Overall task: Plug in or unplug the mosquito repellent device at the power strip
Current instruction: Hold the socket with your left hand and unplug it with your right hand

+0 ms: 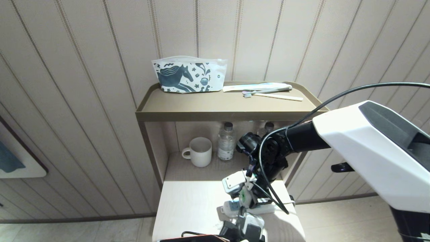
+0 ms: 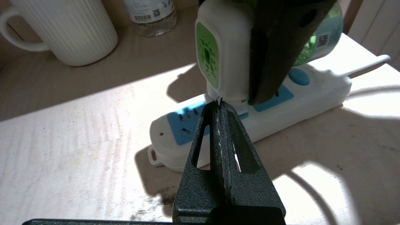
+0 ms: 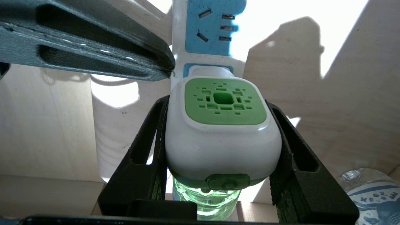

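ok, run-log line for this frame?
right hand: shut on mosquito repellent device | device: seated in power strip | left hand: shut, pressing strip

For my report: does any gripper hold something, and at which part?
The right gripper holds the mosquito repellent device by the two sides of its white head. The left gripper is shut, holding nothing.

Mosquito repellent device (image 3: 223,131) apparently seated on power strip (image 3: 209,34).

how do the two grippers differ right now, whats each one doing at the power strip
The right gripper clamps the mosquito repellent device between its fingers, one on each side of the white head; the left gripper holds nothing. The right's jaws stand apart around the device; the left's are pressed together, tips down at the power strip beside the device's plug. Both are dark and slotted.
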